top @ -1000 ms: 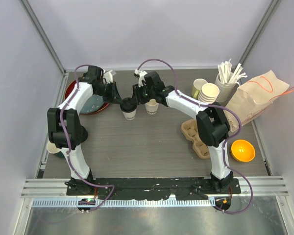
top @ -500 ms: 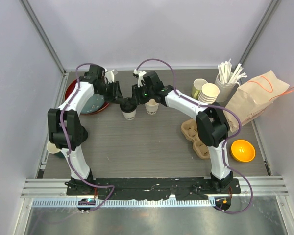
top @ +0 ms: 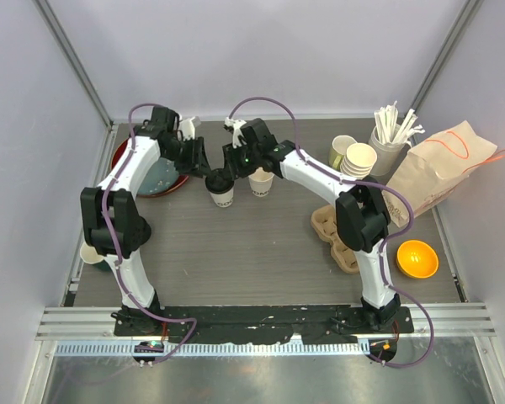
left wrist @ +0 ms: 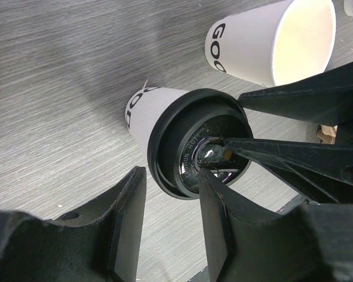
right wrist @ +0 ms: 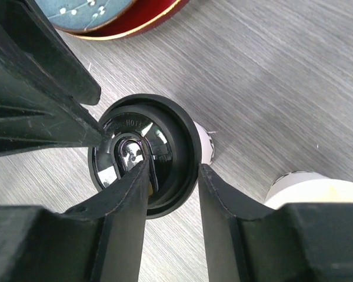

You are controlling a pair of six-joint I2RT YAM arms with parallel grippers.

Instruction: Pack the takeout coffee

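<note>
While both arms reach into the upper middle of the overhead frame, the left gripper (top: 205,167) and right gripper (top: 233,166) meet over one lidded cup (top: 220,188). It stands upright on the table (top: 252,252), with an open cup (top: 260,183) just beside it to the right. The cup carrier (top: 337,236) lies well apart at right centre, nearer the right arm, with bare table between.

From the left wrist, the lidded cup sits at frame centre, straight ahead, its axis slanting. The left gripper's jaws stand parted, one of them clear of the lid's lower-left rim, so it is open and grips nothing. The right gripper's fingers enter from the right, one tip on the lid's centre.

From the right wrist, the right gripper straddles the lid's right rim, one finger in the recess and one outside, and is opening. A plate (right wrist: 147,17) lies at the upper left. I judge the right arm better placed to carry the cup rightward.
</note>
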